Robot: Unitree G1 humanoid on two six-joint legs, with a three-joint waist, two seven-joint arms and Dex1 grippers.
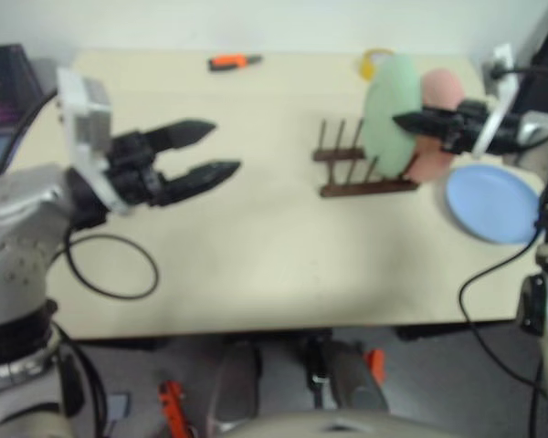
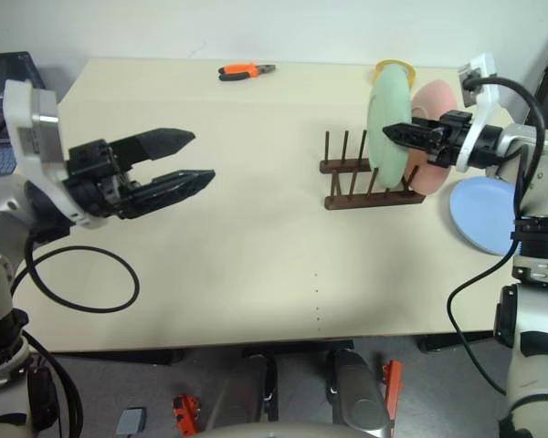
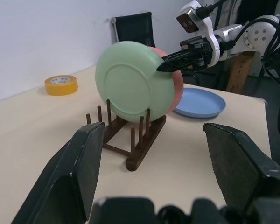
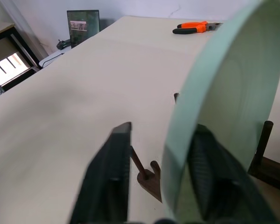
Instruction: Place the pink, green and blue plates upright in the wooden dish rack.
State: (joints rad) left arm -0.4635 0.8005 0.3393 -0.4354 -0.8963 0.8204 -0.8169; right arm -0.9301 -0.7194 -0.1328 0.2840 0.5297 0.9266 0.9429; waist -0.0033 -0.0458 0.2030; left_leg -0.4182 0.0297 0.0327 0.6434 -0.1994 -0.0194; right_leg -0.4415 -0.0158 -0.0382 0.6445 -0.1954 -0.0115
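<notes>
Left gripper (image 2: 194,157) hangs wide open, empty, well apart from rack (image 2: 370,182). Right gripper (image 2: 395,132) fingers straddle green plate (image 2: 387,128) rim, parted, likely releasing it upright between pegs beside pink plate (image 2: 434,137). Blue plate (image 2: 484,214) flat under right wrist, waiting.

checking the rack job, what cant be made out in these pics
- Pink plate: partly covered by the right gripper in both eye views; its seat in the wooden dish rack is hidden.
- Right gripper: whether its fingers touch the green plate's rim is unclear.
- Blue plate: far edge covered by the right arm.
</notes>
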